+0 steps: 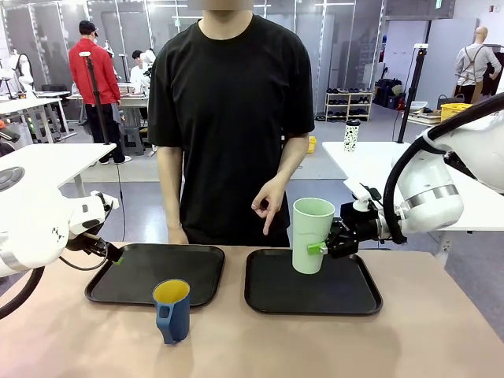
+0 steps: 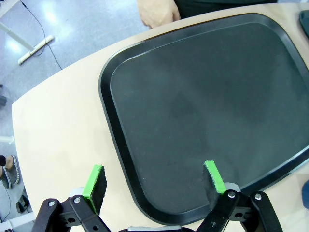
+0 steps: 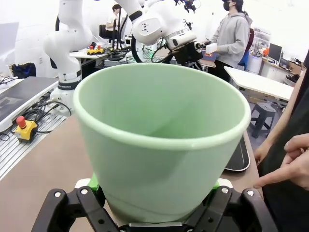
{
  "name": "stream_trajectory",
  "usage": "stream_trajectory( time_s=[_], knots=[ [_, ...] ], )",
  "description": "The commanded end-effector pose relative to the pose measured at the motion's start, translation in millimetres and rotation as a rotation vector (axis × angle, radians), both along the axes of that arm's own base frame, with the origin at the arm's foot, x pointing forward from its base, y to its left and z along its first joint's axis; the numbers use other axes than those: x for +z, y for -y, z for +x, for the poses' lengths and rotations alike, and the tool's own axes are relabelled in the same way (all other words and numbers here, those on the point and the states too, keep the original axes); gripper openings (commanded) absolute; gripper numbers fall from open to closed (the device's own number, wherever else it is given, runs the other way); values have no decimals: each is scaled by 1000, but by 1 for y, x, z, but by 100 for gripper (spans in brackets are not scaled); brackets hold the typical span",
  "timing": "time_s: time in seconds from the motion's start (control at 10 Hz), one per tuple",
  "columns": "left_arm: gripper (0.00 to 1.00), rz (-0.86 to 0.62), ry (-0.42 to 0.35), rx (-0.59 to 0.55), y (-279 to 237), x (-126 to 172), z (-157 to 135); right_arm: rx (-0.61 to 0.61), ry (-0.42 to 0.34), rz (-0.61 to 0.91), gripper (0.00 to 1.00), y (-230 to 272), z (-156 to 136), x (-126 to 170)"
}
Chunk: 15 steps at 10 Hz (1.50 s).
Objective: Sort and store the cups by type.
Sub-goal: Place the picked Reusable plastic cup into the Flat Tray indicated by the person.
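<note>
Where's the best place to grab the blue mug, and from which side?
Probably take the blue mug by its rim, on the side away from its handle, coming straight down with one of the fingers inside. It stands upright, mouth open, and the handle juts toward the robot's side.

left gripper jaws wide; hovering low | right gripper clamped; arm reaching inward

Your beige tabletop holds a left black rectangular tray, a matching right tray, and a dark blue handled mug.
</note>
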<state>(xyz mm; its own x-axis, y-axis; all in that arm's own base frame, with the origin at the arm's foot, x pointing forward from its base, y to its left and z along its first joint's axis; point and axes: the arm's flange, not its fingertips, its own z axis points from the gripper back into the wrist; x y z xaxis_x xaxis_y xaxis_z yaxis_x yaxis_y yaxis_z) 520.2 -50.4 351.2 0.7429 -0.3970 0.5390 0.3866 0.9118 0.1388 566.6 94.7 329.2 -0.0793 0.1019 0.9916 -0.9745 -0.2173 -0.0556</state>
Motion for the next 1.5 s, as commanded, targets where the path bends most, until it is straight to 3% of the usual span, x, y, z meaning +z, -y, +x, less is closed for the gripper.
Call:
stream_trajectory(
  time_s=[0.0, 0.4, 1.4],
  knots=[
    [100, 6, 3, -5, 1, 1, 0, 9, 4, -3, 86, -1, -3, 0],
    [100, 6, 3, -5, 1, 1, 0, 1, -3, -1, 86, 0, -1, -2],
    [100, 6, 3, -5, 1, 1, 0, -24, 16, -75, 86, 1, 29, -78]
  ],
)
